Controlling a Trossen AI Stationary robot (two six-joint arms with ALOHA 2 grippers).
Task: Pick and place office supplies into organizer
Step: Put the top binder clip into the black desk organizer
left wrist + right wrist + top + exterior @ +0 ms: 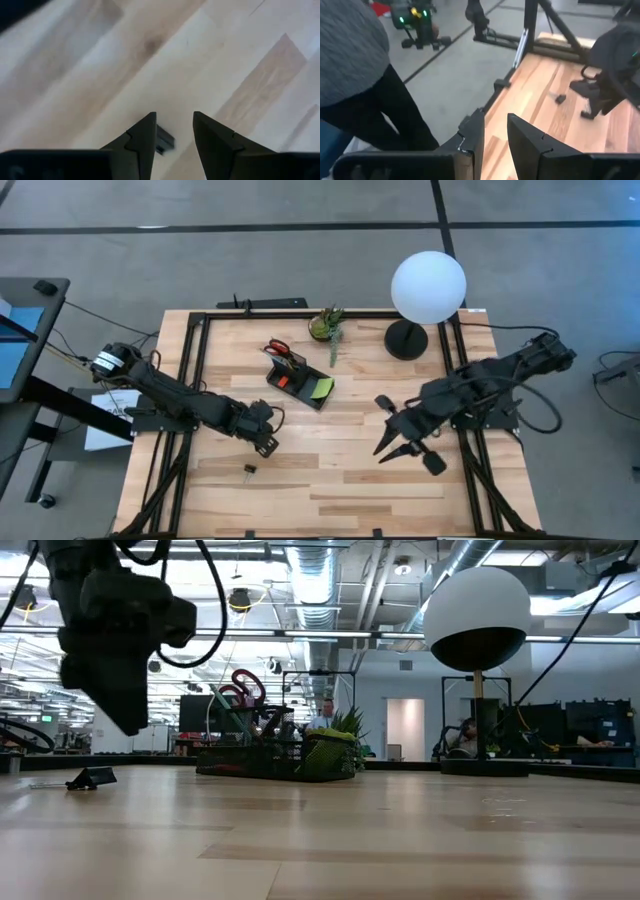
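Note:
A tiny black clip (248,469) lies flat on the wood near the table's near-left part; it also shows as the clip (90,778) in the low view. My left gripper (264,442) hovers just beyond it, open and raised off the table (125,720). In its wrist view the clip (163,140) shows below the gap of the gripper (175,116). The black organizer (276,375) stands mid-table holding red-handled scissors (278,348), a lime-green sticky pad (321,388) and an orange eraser (283,381). My right gripper (392,450) moves partly open over the table's right half.
A green potted plant (328,325) and the lamp's black base (406,340) under its white globe (428,287) stand by the far edge. A person in a grey top (350,50) stands off the table's near side. Bare wood lies between the two arms.

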